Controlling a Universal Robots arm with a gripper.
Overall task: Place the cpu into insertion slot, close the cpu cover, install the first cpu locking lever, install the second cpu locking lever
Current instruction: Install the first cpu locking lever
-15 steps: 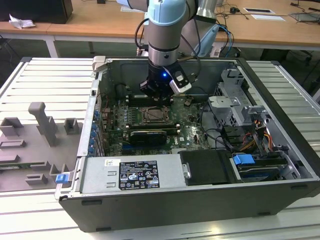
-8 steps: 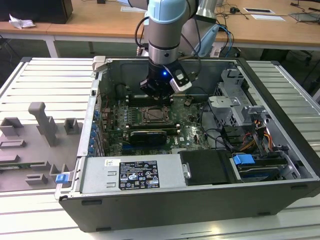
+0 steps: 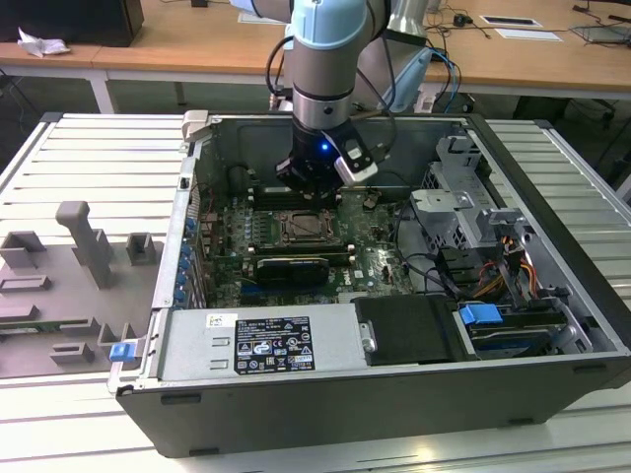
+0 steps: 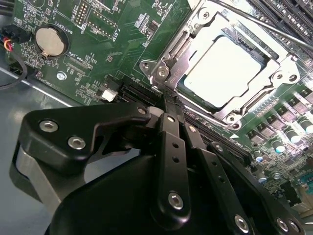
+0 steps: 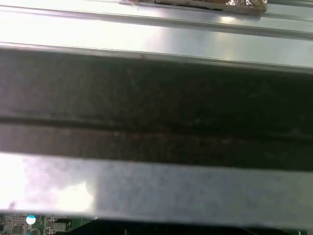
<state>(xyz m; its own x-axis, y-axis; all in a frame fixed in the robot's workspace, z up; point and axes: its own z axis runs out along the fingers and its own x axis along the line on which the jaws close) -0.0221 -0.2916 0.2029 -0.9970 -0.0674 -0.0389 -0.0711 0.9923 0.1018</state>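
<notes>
Power supply: a grey box with a white label point(image 3: 272, 344) lies along the near edge of the open computer case point(image 3: 552, 187) in the exterior view.
Drive bay: a blue tab point(image 3: 482, 316) sits toward the exterior view's right, beside a bundle of coloured cables.
Motherboard: the green board point(image 3: 375, 251) lies flat on the floor of the case; a round coin cell point(image 4: 50, 41) shows on it in the second wrist view.
Cpu: its pale face point(image 4: 226, 69) lies seated in the insertion slot point(image 4: 188, 93), flat and square to the socket.
Cpu cover: the silver frame point(image 4: 171, 54) lies down around the chip, whose face shows through its central window.
Gripper: it point(image 4: 167, 100) hangs just beside one corner of the socket, its black fingers point(image 4: 172, 132) drawn together with nothing between them, their tips at the edge of the cover.
Arm: the pale blue and grey arm point(image 3: 325, 59) reaches straight down into the case, above the far side of the socket point(image 3: 304, 229).
Case wall: a dark band between bright metal strips point(image 5: 156, 107) shows in the first wrist view.
Beyond: wooden desks point(image 3: 197, 54) stand behind the ribbed metal table point(image 3: 89, 168).
</notes>
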